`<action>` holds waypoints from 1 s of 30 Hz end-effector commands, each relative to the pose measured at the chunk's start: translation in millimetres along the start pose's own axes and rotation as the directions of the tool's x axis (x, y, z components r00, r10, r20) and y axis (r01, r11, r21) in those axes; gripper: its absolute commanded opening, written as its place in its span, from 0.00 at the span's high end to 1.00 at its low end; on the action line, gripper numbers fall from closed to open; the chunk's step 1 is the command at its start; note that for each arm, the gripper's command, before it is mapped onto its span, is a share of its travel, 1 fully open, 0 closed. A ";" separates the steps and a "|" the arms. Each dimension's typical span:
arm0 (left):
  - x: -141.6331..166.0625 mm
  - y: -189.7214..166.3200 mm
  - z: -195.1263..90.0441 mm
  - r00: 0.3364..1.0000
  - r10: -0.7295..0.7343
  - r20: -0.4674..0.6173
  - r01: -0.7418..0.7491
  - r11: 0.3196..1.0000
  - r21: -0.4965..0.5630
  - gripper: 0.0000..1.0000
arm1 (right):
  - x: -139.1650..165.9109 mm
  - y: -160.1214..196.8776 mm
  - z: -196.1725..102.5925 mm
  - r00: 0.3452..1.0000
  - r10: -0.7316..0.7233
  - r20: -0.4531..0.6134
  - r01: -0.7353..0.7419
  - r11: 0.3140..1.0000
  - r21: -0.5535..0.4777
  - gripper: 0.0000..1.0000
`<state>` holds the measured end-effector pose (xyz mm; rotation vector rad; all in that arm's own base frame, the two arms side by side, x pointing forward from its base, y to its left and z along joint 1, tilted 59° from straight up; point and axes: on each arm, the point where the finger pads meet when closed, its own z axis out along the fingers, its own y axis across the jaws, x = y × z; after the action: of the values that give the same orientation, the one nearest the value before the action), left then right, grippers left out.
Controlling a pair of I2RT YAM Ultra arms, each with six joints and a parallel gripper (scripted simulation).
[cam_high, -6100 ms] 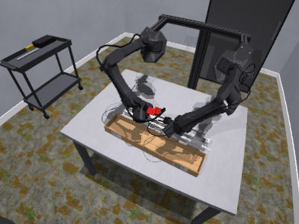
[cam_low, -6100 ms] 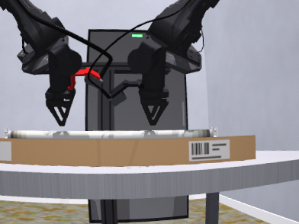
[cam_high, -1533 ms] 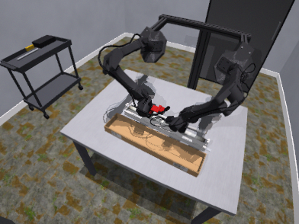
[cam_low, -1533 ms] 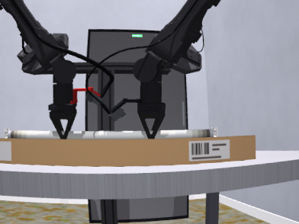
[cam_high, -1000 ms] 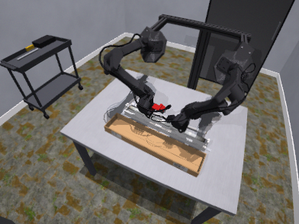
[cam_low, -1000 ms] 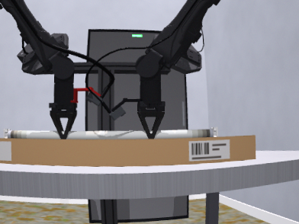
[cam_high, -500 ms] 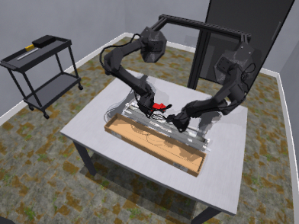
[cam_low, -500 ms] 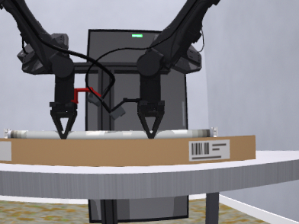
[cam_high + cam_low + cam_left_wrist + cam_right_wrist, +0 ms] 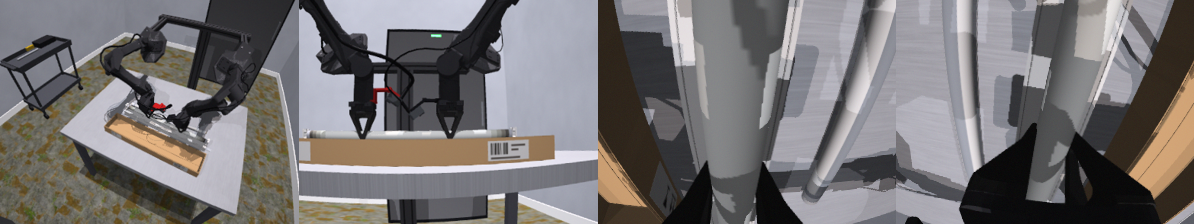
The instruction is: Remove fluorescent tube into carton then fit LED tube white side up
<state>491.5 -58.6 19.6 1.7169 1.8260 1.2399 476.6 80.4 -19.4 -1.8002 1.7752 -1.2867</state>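
Our left gripper [image 9: 183,129] [image 9: 450,136] [image 9: 734,166] [image 9: 906,220] andOur left gripper [image 9: 183,129] [image 9: 450,136] [image 9: 734,166] and right gripper [image 9: 146,114] [image 9: 362,136] [image 9: 1052,132] are clasping the fluorescent tube [image 9: 165,122] [image 9: 406,134] [image 9: 735,100] [image 9: 1071,95] between their fingers; we're judging removal underway, needing coordinated unlocking or lifting toward the carton [image 9: 152,144] [image 9: 413,152] [image 9: 628,100] [image 9: 1168,145] beside them.

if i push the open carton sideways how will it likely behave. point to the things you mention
The carton [image 9: 152,139] [image 9: 432,152] [image 9: 628,100] [image 9: 1146,115] probably slides easily, looking light with its thin walls and nothing inside. Low and long, it seems unlikely to tip, though its long sides may flex.

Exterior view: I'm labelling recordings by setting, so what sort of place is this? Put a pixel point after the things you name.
Probably a small workshop or lab: a workbench [image 9: 88,127] [image 9: 566,168], two robot arms [image 9: 130,78] [image 9: 337,36], and a wheeled cart [image 9: 71,41] by the wall.
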 end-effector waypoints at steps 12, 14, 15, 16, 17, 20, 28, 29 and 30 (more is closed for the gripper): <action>-4.1 -26.8 -11.2 0.996 0.089 -0.032 -0.087 0.995 0.053 0.89 | -9.5 36.5 -8.5 0.996 -0.091 -0.009 0.091 0.994 -0.065 0.89; -3.1 -21.9 -12.7 0.996 0.085 -0.032 -0.084 0.996 0.041 0.89 | -8.2 29.2 -10.6 0.996 -0.092 -0.009 0.092 0.995 -0.048 0.89; -4.0 -23.4 -12.0 0.996 0.088 -0.032 -0.087 0.995 0.041 0.89 | -8.2 31.0 -9.5 0.996 -0.094 -0.009 0.094 0.994 -0.050 0.89; -4.6 -25.2 -11.1 0.995 0.091 -0.032 -0.090 0.995 0.041 0.89 | -9.6 33.2 -8.9 0.995 -0.099 -0.008 0.098 0.994 -0.050 0.89; -3.7 -20.0 -13.0 0.996 0.083 -0.032 -0.082 0.996 0.028 0.89 | -10.6 34.3 -7.6 0.995 -0.100 -0.008 0.100 0.994 -0.048 0.89; -5.1 -10.9 -13.3 0.997 0.065 -0.030 -0.065 0.998 -0.008 0.89 | -10.8 17.3 -10.1 0.998 -0.064 -0.005 0.064 0.998 0.004 0.89; -6.2 -10.2 -11.7 0.998 0.061 -0.028 -0.062 0.997 -0.046 0.89 | -11.5 17.7 -9.2 0.998 -0.063 -0.003 0.064 0.997 0.037 0.89; -6.8 -11.3 -11.2 0.998 0.063 -0.028 -0.064 0.997 -0.052 0.89 | -12.0 21.4 -7.6 0.998 -0.068 -0.004 0.069 0.997 0.038 0.89; -6.9 -11.6 -11.0 0.998 0.063 -0.028 -0.064 0.996 -0.058 0.89 | -11.5 17.0 -9.3 0.998 -0.062 -0.003 0.062 0.997 0.053 0.89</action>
<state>491.6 -58.7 20.2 1.6891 1.7866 1.2846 476.7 80.6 -18.9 -1.7718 1.7300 -1.3262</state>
